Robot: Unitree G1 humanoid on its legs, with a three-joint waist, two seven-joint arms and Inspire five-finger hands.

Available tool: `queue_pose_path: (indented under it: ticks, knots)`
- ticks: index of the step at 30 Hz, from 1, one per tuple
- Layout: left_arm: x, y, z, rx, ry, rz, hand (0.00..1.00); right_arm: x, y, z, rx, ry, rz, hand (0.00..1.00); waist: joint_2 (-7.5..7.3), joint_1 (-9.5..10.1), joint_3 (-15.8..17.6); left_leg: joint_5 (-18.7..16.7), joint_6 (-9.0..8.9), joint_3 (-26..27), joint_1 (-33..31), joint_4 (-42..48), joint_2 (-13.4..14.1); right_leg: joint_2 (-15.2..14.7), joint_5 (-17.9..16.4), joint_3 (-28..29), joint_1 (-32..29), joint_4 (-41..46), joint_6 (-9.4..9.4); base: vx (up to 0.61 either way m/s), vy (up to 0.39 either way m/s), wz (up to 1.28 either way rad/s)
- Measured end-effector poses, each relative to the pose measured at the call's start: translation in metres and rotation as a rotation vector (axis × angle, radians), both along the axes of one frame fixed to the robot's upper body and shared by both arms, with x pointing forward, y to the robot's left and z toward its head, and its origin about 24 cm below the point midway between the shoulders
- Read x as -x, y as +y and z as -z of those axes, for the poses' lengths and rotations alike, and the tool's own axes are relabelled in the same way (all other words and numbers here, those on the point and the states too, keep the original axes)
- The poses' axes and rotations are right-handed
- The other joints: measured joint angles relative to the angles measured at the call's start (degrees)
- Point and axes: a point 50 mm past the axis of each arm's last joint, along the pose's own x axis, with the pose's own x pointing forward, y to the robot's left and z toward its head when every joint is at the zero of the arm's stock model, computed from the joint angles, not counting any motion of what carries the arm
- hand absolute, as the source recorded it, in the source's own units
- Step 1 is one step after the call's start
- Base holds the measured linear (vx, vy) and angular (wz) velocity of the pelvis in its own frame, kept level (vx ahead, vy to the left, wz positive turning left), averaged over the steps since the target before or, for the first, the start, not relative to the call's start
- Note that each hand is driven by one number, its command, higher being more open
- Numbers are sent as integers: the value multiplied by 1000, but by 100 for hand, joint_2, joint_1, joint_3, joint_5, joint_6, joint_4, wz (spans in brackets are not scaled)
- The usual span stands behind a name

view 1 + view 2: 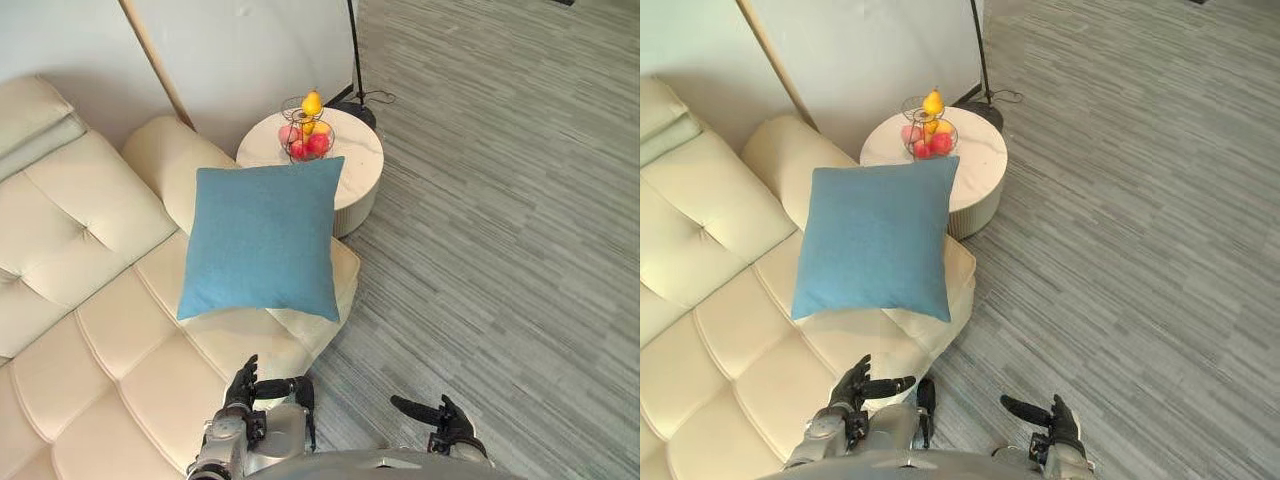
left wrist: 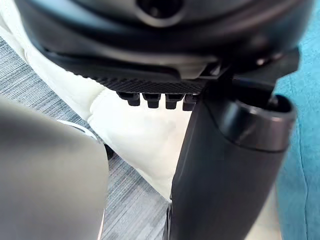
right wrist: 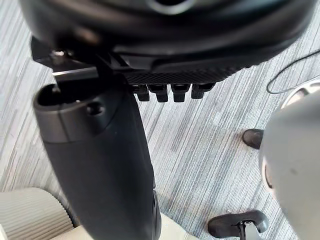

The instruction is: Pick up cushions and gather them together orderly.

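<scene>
A blue square cushion [image 1: 262, 240] lies on the cream sofa [image 1: 90, 240], its top edge resting against the sofa's armrest by the side table. In the left wrist view its blue cloth [image 2: 305, 150] shows past the thumb. My left hand [image 1: 245, 385] hovers open over the seat's front corner, below the cushion and apart from it, with nothing in it. Out over the grey floor, my right hand [image 1: 440, 415] is open with its fingers straight and holds nothing.
A round white side table [image 1: 355, 165] stands beyond the armrest, carrying a wire fruit basket [image 1: 306, 135]. A floor lamp's dark base [image 1: 358, 110] and cord sit behind it. Grey striped carpet [image 1: 500, 250] spreads to the right.
</scene>
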Motion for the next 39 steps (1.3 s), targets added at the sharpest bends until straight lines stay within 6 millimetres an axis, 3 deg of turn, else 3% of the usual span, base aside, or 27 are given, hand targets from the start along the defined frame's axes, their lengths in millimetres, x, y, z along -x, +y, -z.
queue_pose_path:
  ticks: [2, 4, 6, 9, 12, 14, 15, 16, 17, 20, 26, 27, 28, 30, 31, 33, 36, 39]
  knots:
    - [1, 5, 0, -12, 11, 4, 100, -5, 5, -1, -15, -15, -1, 100, -141, -14, -27, -106, 165, -44, 104, -88, -251, -273, -82, -71, 12, 247, 150, 273, 113, 33]
    - [4, 6, 3, -10, 28, 4, 100, -5, 4, 0, -15, -11, 1, 100, -110, -23, -36, -273, 257, -141, 372, -91, -410, -554, -166, -42, -28, 1059, 285, 281, 197, 30]
    - [8, 4, 4, -6, 39, 9, 100, -2, 2, 0, -17, -5, 1, 100, -83, -44, -38, -479, 385, -400, 761, -46, -572, -1081, -100, 260, -521, 3072, 282, 239, 198, 50]
    - [8, 3, 4, -12, 44, 28, 100, -3, 1, 0, -19, -9, -5, 100, -89, -100, -31, -611, 446, -817, 949, 23, -614, -1027, -328, 695, -973, 3888, 183, 188, 95, 87]
    - [10, 4, 5, -11, 51, 14, 100, -9, 2, -2, -16, -27, -16, 100, -69, -110, -44, -634, 423, -1393, 1092, -27, -588, -612, -490, 1249, -1404, 3133, 160, 137, -39, 96]
    - [10, 2, 6, -6, 51, 7, 100, -6, 1, -1, -15, -25, -12, 100, -60, -113, -51, -701, 306, -1866, 1098, 46, -587, -74, -472, 2355, -1491, 2125, 177, 103, -176, 108]
    - [11, 3, 6, -7, 51, 6, 100, -4, 2, -1, -16, -23, -11, 100, -91, -114, -71, -726, 263, -1989, 1052, 84, -606, 30, -443, 2654, -1481, 1868, 172, 82, -256, 106]
    - [11, 6, 5, -9, 51, -11, 100, 1, 5, 1, -24, -13, -4, 100, -223, -109, -145, -793, 159, -2179, 969, 181, -712, 101, -208, 3054, -1473, 1436, 142, 62, -238, 86]
    - [12, 8, 5, -12, 52, -21, 100, 3, 6, 1, -28, -11, 2, 100, -267, -109, -165, -830, 104, -2279, 934, 250, -763, 81, 15, 3041, -1457, 1391, 7, 95, -313, 90]
    - [18, 2, 8, 11, 63, -64, 100, 6, 1, 0, -23, -20, 49, 100, -28, -84, -268, -902, -84, -2390, 886, 268, -443, 211, 3, 2317, -1160, 1112, -85, 102, -298, 89]
    - [14, 2, 7, 9, 54, -68, 100, 5, 5, -2, -27, -43, 56, 100, -58, -59, -258, -760, -284, -2529, 631, 232, -303, 283, 62, 1607, -892, 762, -180, 29, -103, 65]
    - [10, 4, 4, 2, 35, -68, 100, 3, 7, -3, -28, -54, 61, 100, -125, -62, -225, -715, -290, -2249, 545, 289, -268, 234, 63, 1426, -823, 747, -181, 1, 7, 44]
    - [9, 5, 3, -1, 28, -67, 100, -1, 11, -4, -34, -72, 66, 100, -151, -43, -217, -754, -155, -1702, 518, 349, -144, 181, 66, 1336, -793, 752, -184, -9, 36, 47]
    - [9, 5, 3, -3, 28, -61, 100, -9, 9, -8, -24, -110, 66, 100, -139, -80, -223, -826, -152, -631, 403, 638, 179, 80, 65, 1292, -775, 799, -176, -22, 85, 9]
    - [9, 4, 3, -1, 29, -62, 100, -12, 8, -10, -22, -119, 67, 100, -90, -77, -250, -843, -119, -577, 393, 652, 158, 44, 67, 1319, -779, 804, -144, -30, 159, -5]
    - [11, 6, 4, -9, 33, -62, 100, -16, 13, -10, -39, -130, 73, 100, -135, -110, -287, -793, -78, -591, 424, 520, 20, -43, 66, 1367, -787, 745, -77, -27, 167, 1]
    - [20, 10, 6, -25, 60, -53, 100, -10, 15, -9, -45, -125, 85, 100, -224, -181, -501, -390, -4, -590, 739, -355, -262, -240, 216, 1396, -769, 455, 96, 3, 121, 9]
    - [25, 9, 8, -36, 80, -35, 100, -11, 6, -15, -6, -155, 100, 100, -167, -278, -494, -25, 69, -591, 1173, -1073, -369, -245, 329, 1406, -566, 213, 134, 26, 29, 0]
